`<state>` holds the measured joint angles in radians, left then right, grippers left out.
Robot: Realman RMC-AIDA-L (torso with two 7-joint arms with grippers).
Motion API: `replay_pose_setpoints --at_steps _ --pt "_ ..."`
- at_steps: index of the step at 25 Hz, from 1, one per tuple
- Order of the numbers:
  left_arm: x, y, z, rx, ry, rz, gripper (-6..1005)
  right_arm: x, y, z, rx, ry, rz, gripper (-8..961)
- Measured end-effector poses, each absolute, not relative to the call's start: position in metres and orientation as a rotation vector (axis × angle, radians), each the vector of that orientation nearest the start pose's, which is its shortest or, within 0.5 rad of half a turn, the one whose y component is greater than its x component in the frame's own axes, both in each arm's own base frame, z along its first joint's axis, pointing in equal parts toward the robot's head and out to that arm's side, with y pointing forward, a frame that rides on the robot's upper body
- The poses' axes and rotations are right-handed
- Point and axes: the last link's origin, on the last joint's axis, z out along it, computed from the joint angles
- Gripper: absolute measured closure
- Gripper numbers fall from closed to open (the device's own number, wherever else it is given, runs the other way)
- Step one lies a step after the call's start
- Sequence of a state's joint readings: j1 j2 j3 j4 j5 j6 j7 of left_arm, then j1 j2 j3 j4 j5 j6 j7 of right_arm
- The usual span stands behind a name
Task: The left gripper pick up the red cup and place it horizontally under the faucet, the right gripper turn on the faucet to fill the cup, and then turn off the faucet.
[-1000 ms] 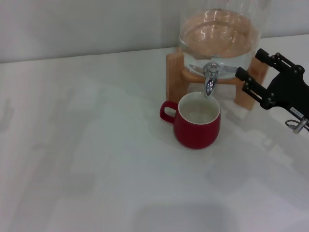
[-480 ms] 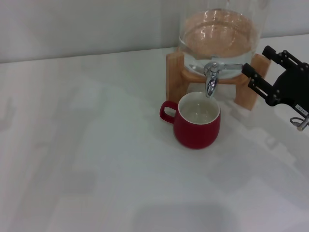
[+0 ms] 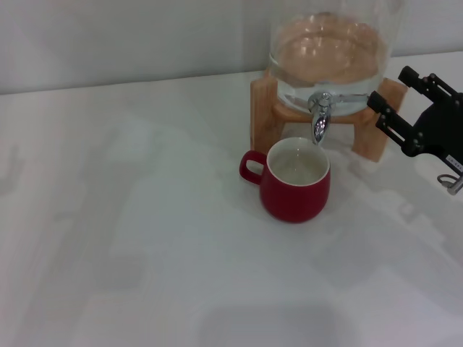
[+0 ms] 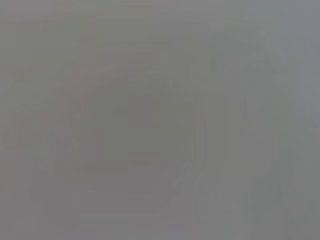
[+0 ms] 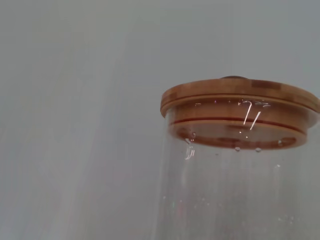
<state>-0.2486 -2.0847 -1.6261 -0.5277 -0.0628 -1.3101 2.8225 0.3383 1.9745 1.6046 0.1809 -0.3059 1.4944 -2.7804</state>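
The red cup (image 3: pixel 296 186) stands upright on the white table, handle to the left, its white inside directly under the faucet (image 3: pixel 319 119). The faucet is fitted to the clear glass dispenser (image 3: pixel 329 50) on its wooden stand (image 3: pixel 262 108); its lever points right. My right gripper (image 3: pixel 394 88) hovers to the right of the faucet, beside the stand, jaws apart and empty, touching nothing. My left gripper is out of view; the left wrist view shows only plain grey.
The white table (image 3: pixel 145 217) spreads to the left and front of the cup. A pale wall runs behind the dispenser. The right wrist view shows the dispenser's wooden lid (image 5: pixel 240 100) and its glass wall (image 5: pixel 225 190).
My right gripper has drawn back to the right, away from the faucet, with its jaws still apart. The cup and dispenser have not moved.
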Motion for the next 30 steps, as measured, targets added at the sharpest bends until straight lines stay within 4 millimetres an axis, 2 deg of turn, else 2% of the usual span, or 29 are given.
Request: replay_pose_setpoints --at_steps 9,18,26,30 --pt "-0.287 0.326 0.063 -1.397 -0.284 -1.053 245 0.328 0.293 0.04 -1.814 0.206 0.873 336" --pt "-0.286 0.326 0.063 -1.397 -0.281 -1.055 246 0.348 0.284 0.068 -1.669 0.219 0.827 336" --pt "-0.282 0.33 0.064 -1.394 -0.269 -1.065 246 0.369 0.28 0.101 -1.406 0.256 0.776 336" --pt "-0.279 0.335 0.064 -1.399 -0.265 -1.071 245 0.372 0.281 0.105 -1.368 0.272 0.765 336"
